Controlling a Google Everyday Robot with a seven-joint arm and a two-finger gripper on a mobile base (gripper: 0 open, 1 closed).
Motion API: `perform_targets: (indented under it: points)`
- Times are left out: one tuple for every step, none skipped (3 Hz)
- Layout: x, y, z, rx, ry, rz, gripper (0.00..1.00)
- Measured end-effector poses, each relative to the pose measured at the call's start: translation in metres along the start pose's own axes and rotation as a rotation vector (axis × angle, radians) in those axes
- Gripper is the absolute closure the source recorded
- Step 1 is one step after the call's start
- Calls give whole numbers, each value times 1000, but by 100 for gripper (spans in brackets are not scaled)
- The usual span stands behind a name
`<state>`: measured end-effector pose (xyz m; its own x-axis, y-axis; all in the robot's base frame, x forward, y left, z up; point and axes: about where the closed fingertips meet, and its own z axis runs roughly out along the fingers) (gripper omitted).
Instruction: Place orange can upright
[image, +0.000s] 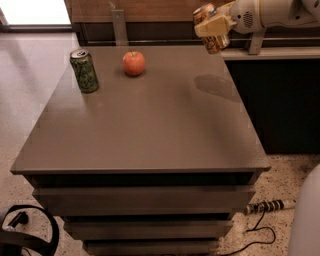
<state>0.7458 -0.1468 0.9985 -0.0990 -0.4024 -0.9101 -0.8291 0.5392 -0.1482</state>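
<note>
The orange can has an orange-brown body and silver ends. It hangs roughly upright, slightly tilted, in the air above the far right corner of the grey table. My gripper comes in from the upper right and is shut on the orange can, its pale fingers across the can's upper half. The can casts a shadow on the tabletop below it.
A green can with dark markings stands upright at the far left of the table. A red apple lies to its right near the far edge. A dark counter stands to the right; cables and a power strip lie on the floor.
</note>
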Motion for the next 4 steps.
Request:
perform_targets:
  points:
    - [1, 12, 0, -93, -46, -35, 100]
    - [6, 19, -2, -134, -90, -59, 100]
    - [17, 25, -4, -145, -121, -69, 100]
    - [28, 27, -1, -143, -138, -67, 100]
